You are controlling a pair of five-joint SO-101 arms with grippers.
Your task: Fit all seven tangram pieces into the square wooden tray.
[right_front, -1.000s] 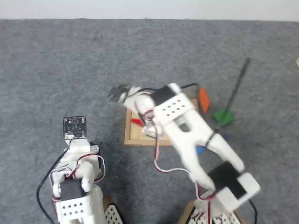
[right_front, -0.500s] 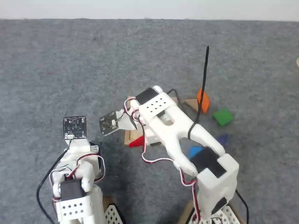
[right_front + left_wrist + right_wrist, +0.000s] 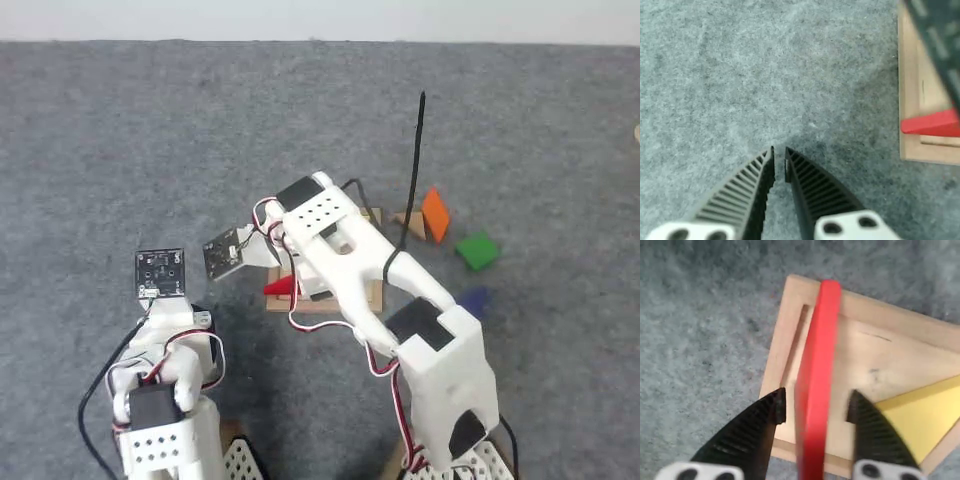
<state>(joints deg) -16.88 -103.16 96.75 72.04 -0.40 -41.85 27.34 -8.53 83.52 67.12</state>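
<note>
Right gripper (image 3: 816,396) over tray (image 3: 790,325), red piece (image 3: 821,335) between spread fingers.
Left gripper (image 3: 779,155) pressed together over carpet (image 3: 740,60), at tray's 9 o'clock.

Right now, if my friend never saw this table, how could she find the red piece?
Look for the square wooden tray in the middle of the grey carpet. The red piece stands on its edge across the tray's rim, between the right claw's fingers. The yellow piece beside it lies flat inside.

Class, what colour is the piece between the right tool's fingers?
Red; the piece shows best in the right wrist view.
</note>
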